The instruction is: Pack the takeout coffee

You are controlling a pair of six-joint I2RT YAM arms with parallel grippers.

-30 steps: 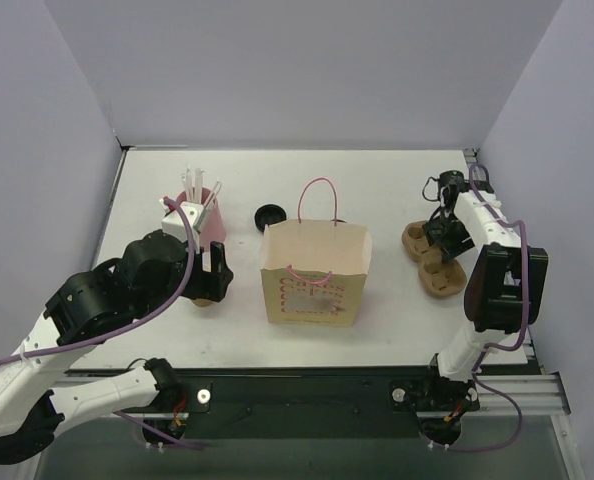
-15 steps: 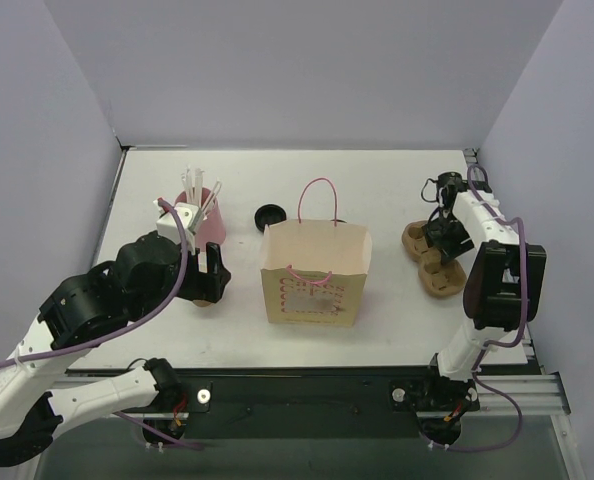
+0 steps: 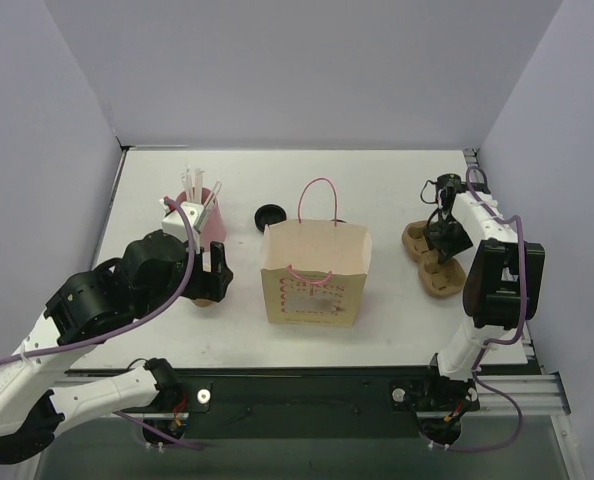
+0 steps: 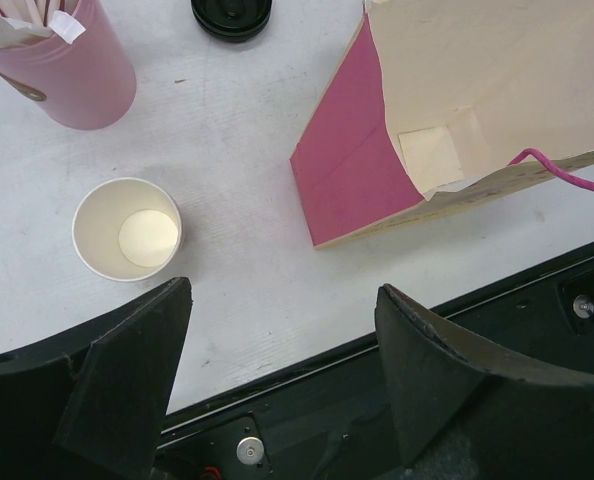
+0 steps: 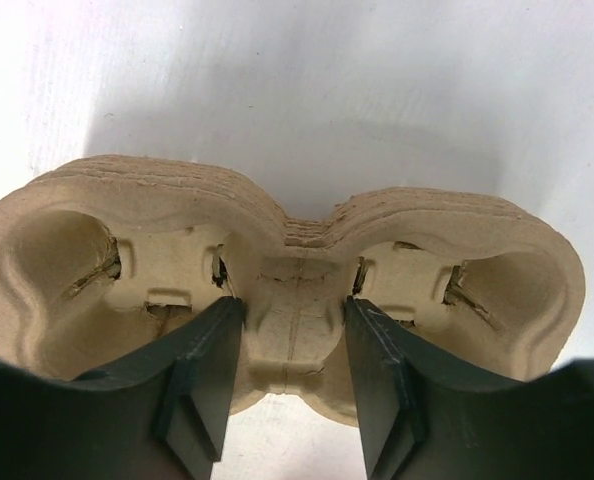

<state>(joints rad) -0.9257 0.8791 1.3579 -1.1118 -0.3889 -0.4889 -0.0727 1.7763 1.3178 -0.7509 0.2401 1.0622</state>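
Nearest us, the left gripper (image 4: pixel 282 290) hung over the front of the table (image 3: pixel 397 190) with its fingers spread wide and nothing between them; a lidless paper cup (image 4: pixel 127 230), white inside, stood upright just beyond one fingertip, outside the gap. To the right of that cup, near the table's middle, stood a cream paper bag (image 3: pixel 312 275), upright with its mouth open to the top and a pink side panel turned toward the left wrist camera. Well to the right of the bag lay a stack of pulp cup carriers (image 5: pixel 287 215); the right gripper (image 5: pixel 293 305) was down on it, one finger on each side of the narrow bridge between the two cup wells, very close to the pulp; whether they were already clamping it we could not tell. Farther back on the left stood a pink cup (image 3: pixel 205 222) holding white straws. Level with it, just behind the bag's rear left corner and apart from both grippers, sat black cup lids, lying on the table.
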